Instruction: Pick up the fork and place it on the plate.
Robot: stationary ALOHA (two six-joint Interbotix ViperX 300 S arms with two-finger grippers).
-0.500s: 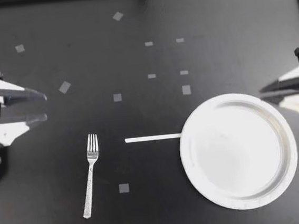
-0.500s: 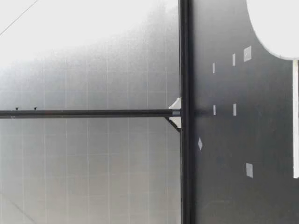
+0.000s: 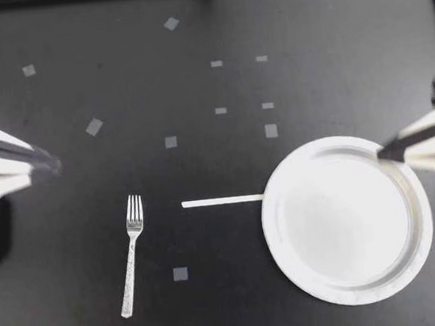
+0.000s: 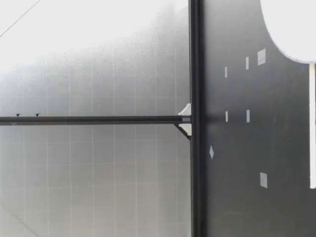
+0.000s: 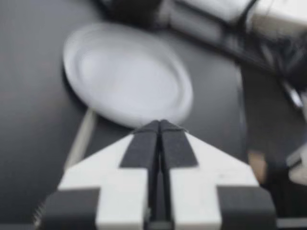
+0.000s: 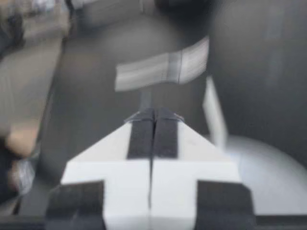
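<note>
The left gripper and right gripper, previously apart, are now closed together, empty. The slim silver metal fork lies untouched on the black tabletop, well apart from the round white plate; pick-up is judged unstarted.

I can read no text, number or sign in any of my views. The small grey tape squares on the table are blank, as far as I can see. The white strip that touches the rim of the plate is also plain. The handle of the fork carries a fine speckled pattern, too small for me to make out any letters in it.
</note>
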